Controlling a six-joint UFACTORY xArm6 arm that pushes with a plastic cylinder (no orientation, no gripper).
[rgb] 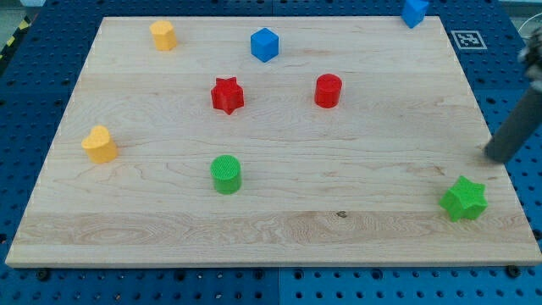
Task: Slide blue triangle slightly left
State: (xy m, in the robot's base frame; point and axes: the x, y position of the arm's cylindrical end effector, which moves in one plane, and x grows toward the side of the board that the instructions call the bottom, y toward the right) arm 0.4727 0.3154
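While my tip (492, 157) sits way over by the view's right edge of the wooden board (279, 229), it isn't touching any block. No fingers on this rig, so there's nothing to spread or pinch, just a plain dark rod slanting up toward about 1 o'clock and out of the view.

Closest thing to the tip is the green star (464, 199), down at roughly 7 o'clock from it, near but clearly apart.

The blue triangle (414, 12) is the block perched on the board's top edge near the top right corner. It's cut off by the frame, so I can't really confirm the shape. From the tip it's at about 11 o'clock and well apart.

Going further out: the red cylinder (329, 91) is off at around 10 o'clock from the tip, and the red star (227, 95) sits past it toward the view's left. The blue cube (265, 44) is up near the top, between those two sideways. The green cylinder (226, 174) is at about 9 o'clock, far across. The yellow heart-ish block (100, 144) is by the left edge, and the other yellow block (163, 36) is up in the top left.
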